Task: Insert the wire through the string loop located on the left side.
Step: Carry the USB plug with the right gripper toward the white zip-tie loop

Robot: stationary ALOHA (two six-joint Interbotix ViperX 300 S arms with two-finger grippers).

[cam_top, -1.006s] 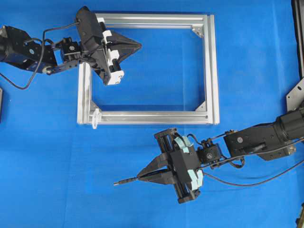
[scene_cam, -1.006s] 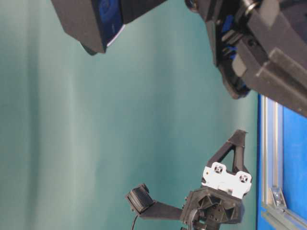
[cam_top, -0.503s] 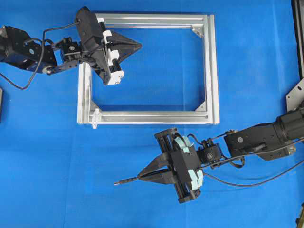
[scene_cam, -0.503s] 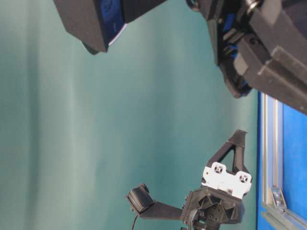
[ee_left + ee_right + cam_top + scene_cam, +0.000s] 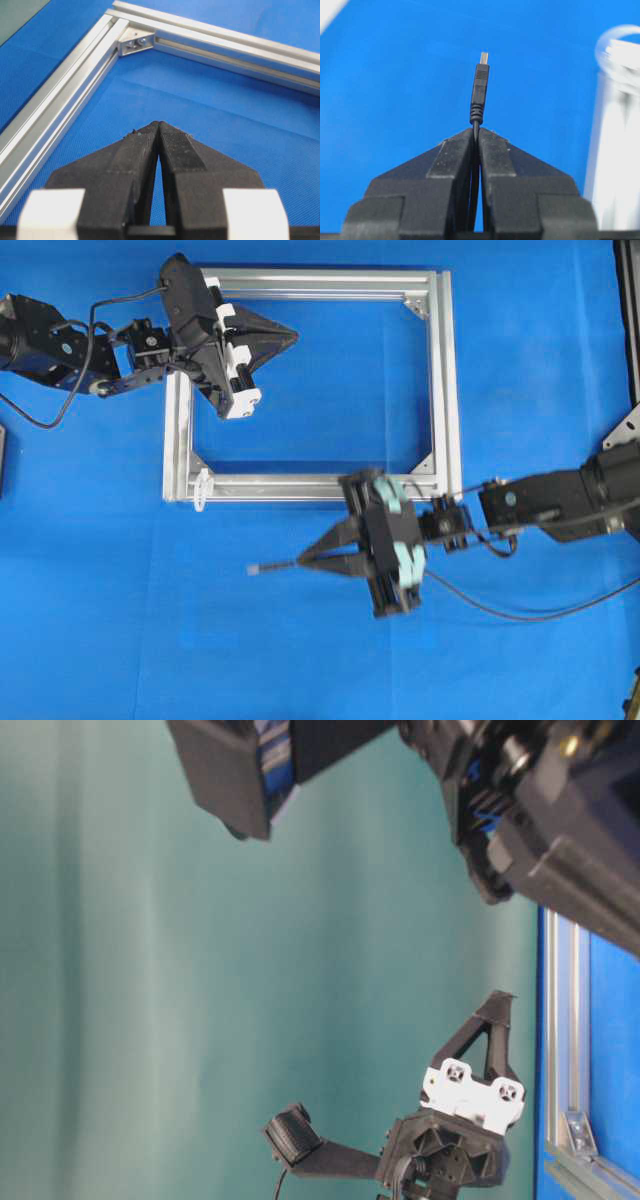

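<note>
My right gripper [image 5: 300,562] is shut on the thin black wire [image 5: 272,566], just below the frame's bottom rail. The wire's plug tip [image 5: 254,568] sticks out to the left. In the right wrist view the plug [image 5: 480,85] stands straight out of the shut gripper [image 5: 477,131]. The string loop [image 5: 202,488] is a small whitish ring on the bottom left corner of the silver frame [image 5: 445,380], left of and above the plug tip. It shows as a blurred pale arc [image 5: 616,34] in the right wrist view. My left gripper [image 5: 295,337] hangs shut and empty inside the frame's upper left.
The wire's loose length [image 5: 520,615] trails right under the right arm. The left wrist view shows the shut gripper [image 5: 159,123] over blue cloth, with a frame rail [image 5: 55,107] and a corner bracket [image 5: 136,42] ahead. Dark fittings stand at the right edge [image 5: 630,330].
The right gripper has carried the wire up toward the frame's bottom rail and slightly right. The left arm has not moved.
</note>
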